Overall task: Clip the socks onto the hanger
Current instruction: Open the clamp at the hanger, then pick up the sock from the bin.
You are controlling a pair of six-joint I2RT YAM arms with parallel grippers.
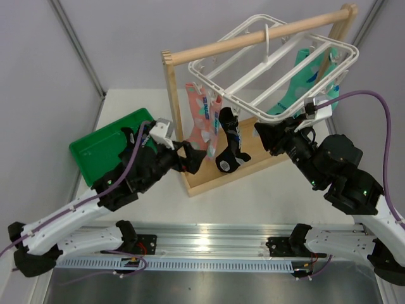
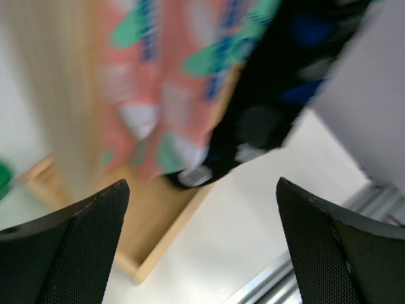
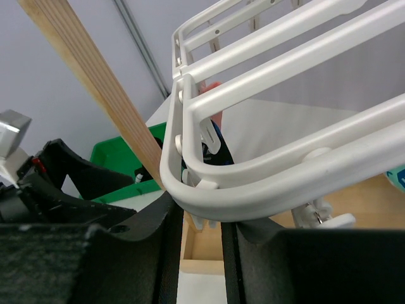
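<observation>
The white grid hanger [image 1: 278, 60] hangs tilted from the rod of a wooden rack [image 1: 253, 38]. A salmon-pink pair of socks [image 1: 201, 120] and a black sock [image 1: 228, 152] dangle from clips at its near-left edge. My left gripper [image 1: 190, 158] is open and empty just left of the socks. Its wrist view shows the pink socks [image 2: 158, 95] and the black sock [image 2: 272, 95], blurred, beyond the open fingers [image 2: 76, 247]. My right gripper [image 1: 261, 134] is shut on the hanger's near rim [image 3: 253, 190]; the rim sits between its fingers [image 3: 145, 253].
Teal-green socks [image 1: 300, 79] hang at the hanger's far right. A green tray [image 1: 101, 149] lies behind my left arm. The rack's wooden base [image 1: 209, 183] and upright post [image 1: 169, 107] stand close to my left gripper. A metal rail [image 1: 209, 244] runs along the near edge.
</observation>
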